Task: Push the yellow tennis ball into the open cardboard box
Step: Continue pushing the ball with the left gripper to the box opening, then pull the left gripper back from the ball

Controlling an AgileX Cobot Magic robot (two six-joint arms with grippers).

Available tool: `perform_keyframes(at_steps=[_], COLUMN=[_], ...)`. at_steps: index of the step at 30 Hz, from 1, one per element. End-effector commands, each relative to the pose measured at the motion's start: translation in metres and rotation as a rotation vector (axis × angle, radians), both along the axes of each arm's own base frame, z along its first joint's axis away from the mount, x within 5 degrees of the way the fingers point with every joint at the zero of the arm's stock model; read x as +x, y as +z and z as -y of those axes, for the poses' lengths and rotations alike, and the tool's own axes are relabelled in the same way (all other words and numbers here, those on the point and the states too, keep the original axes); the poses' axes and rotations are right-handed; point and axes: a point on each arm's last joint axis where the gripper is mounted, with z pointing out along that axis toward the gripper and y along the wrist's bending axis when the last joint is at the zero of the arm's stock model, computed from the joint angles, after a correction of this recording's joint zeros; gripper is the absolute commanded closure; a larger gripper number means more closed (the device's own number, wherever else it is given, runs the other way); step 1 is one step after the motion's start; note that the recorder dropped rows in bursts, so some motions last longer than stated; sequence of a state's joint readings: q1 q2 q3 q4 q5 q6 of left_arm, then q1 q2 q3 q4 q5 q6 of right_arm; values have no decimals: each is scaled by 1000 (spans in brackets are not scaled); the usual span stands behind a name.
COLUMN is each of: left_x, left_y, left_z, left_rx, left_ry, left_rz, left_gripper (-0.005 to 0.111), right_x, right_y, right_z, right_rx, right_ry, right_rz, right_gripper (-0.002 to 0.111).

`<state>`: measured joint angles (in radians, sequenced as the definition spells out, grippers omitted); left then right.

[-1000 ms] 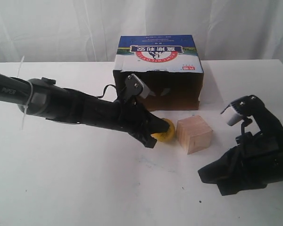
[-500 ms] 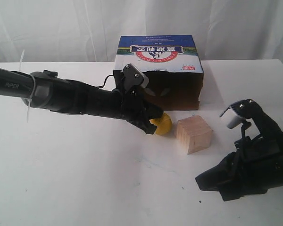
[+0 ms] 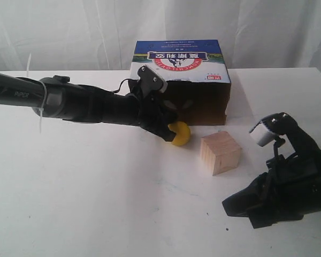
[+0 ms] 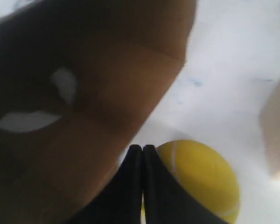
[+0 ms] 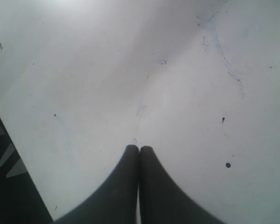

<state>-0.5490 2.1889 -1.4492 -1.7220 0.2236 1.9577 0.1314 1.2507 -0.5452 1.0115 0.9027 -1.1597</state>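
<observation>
Two arms in the shot, but only one is doing anything useful. We're looking at the left gripper (image 3: 168, 134) stretched across the white table (image 3: 96, 203), fingers pinched flat together with nothing between them, and the tip resting against the small yellow fuzzy tennis ball (image 3: 181, 135). The ball sits on the table just in front of the dark mouth of the large brown cardboard box with the blue and white printed top (image 3: 182, 64), close but not inside yet. The pale wooden cube (image 3: 220, 153) sits just beside it on the other side, not touching as far as we can tell. So we'd call this mid-push: contact is made, and the last bit of travel into the opening isn't done. From the left wrist view the ball is a little off to one side of the fingertips, with the box's brown interior ahead. Our guess is that a straight shove from here could let it roll sideways toward the cube. The next move probably calls for getting the tip more squarely behind the ball, then a slow nudge toward the opening. The right gripper (image 3: 228, 206) is parked low over bare table, well apart from everything, fingers closed on nothing too.
</observation>
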Motion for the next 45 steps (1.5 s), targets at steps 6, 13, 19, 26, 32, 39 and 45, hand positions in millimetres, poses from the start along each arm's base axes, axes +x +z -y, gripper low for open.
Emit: perform_keyframes(at_steps=[6,13,19,26,32,39,45], left_x=[29,48,49,45,42,24,5], left_y=[-13,5,19,34,47,40,37], left_z=[-21,-37,-38,-35,-37,-41,-46], left_rx=[106,36,4,-48,-87,-86,-98], left_ry=[47,137,128,87,116,96,53], left_rz=[106,95,114,133,108,52,7], left_gripper=[107,107,107,107,107,107,107], right_x=[1,1,2,1,1,1,1], right_y=[1,1,1,1,1,1,1], right_z=[0,1,1,1,1,1,1], right_rx=[-2,-5,-7,-8,-8,-8,-8], right_ry=[-10,-15,-18,-17,-17,-17,-17], right_rz=[7,12,14,14,14,14,14], right_gripper=[108,108,108,108,108,108,108])
